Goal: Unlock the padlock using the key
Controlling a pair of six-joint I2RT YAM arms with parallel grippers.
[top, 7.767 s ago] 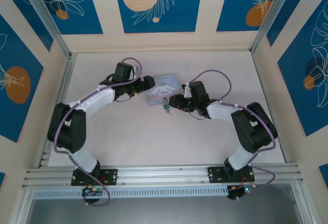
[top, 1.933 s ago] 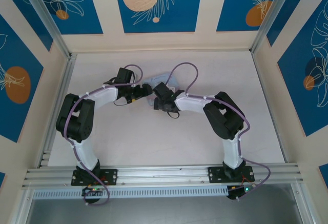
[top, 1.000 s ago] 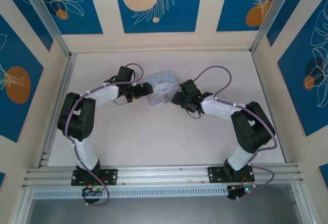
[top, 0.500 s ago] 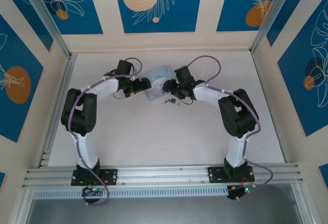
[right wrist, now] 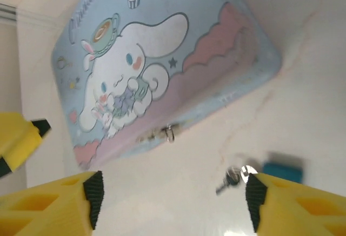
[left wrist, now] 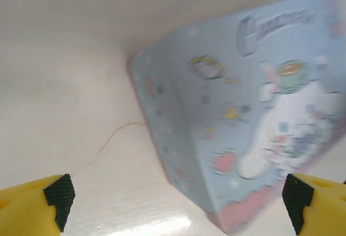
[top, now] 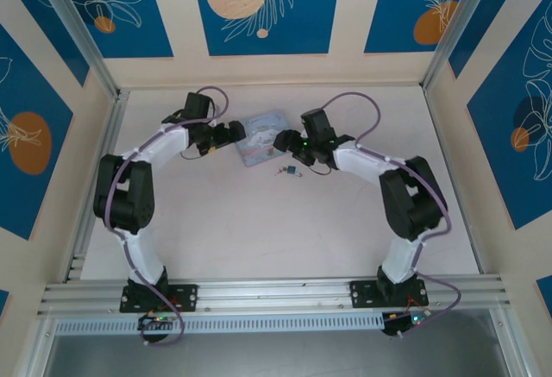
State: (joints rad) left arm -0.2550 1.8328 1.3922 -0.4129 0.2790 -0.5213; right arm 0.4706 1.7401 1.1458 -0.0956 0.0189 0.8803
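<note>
Notes from top view + both wrist cams.

- L arm: left gripper [left wrist: 178, 203] is spread wide w/ nothing in it. It hovers at one end of the tin box [left wrist: 243, 112]. A box corner sits ahead, btw the yellow fingers, not touching as far as I can see.
- R arm: right gripper [right wrist: 172, 198] has jaws well apart, also empty. It points at the box's front side, where the hasp [right wrist: 168, 133] hangs w/ nothing through it.
- padlock [right wrist: 281, 166]: lying on the table [top: 259, 239], off the box, near its front side and a bit off to one side of the hasp. Blurry, so can't tell if the shackle is sprung or closed.
- key [right wrist: 230, 176]: on the table just beside the padlock, on a small ring. Looks out of the lock, but too small to say if the two touch.

Judgement: neither item is in hand, so the step is the retreat after the work.

Next move, my guess:
- R gripper is nearer, and it draws back to the right, empty, leaving the key on the table.
- L gripper draws back to the left, away from the box, leaving the padlock where it lies.

What it calls for:
- A careful move clear of a thin sliver on a hard top, which prob. skids.
- The ring may drag.
- The lock is light and will slide if pushed w/o being held.
- The tin crowds the far side, so keep clear of it.
</note>
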